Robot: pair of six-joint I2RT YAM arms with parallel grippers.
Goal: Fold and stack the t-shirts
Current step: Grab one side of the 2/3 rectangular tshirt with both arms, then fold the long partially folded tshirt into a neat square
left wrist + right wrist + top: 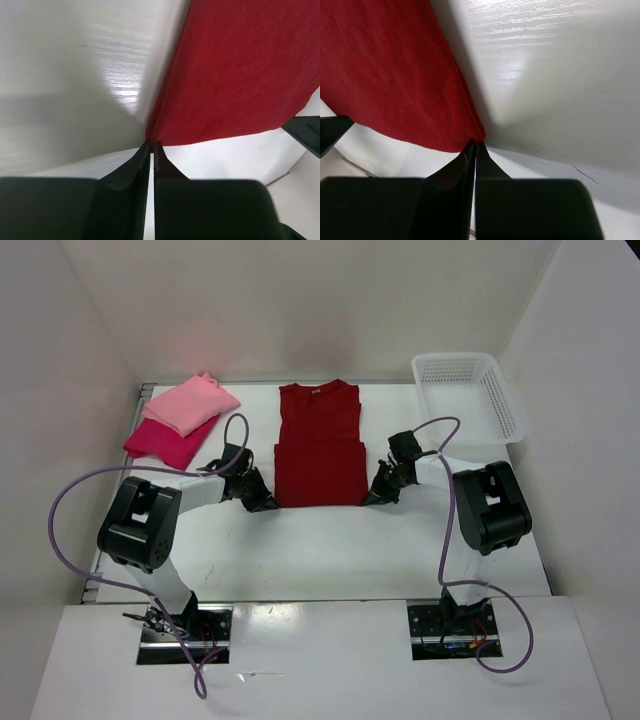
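Far left of the table (pixel 330 550), at the back corner, the light pink t-shirt (pixel 190 403) sits folded on top of the crimson-magenta t-shirt (pixel 165 443), whose near half shows beneath it; that is two in a stack, close to the left wall. Moving in, the left arm reaches forward and inward, low over the table; the left gripper (pixel 265 504) is at the near left corner of the maroon t-shirt (pixel 320 445). From the left wrist, the two black fingers are drawn together to a thin slit, and the left gripper (pixel 151 145) nips the very corner of the maroon t-shirt (pixel 240 70) at its tips; the cloth spreads up and to the right from there.

Centre stage, the maroon t-shirt lies flat as a long narrow panel, sleeves tucked in, collar at the far end, with a crease across it about halfway; its near hem runs between the two grippers.

On the right, the right gripper (pixel 372 498) mirrors its partner at the near right corner; in the right wrist view the jaws are pressed together, and the right gripper (pixel 475 145) pinches the corner of the maroon t-shirt (pixel 390 70). Far right, at the back, a white mesh basket (pixel 470 395) stands well apart from the shirts.
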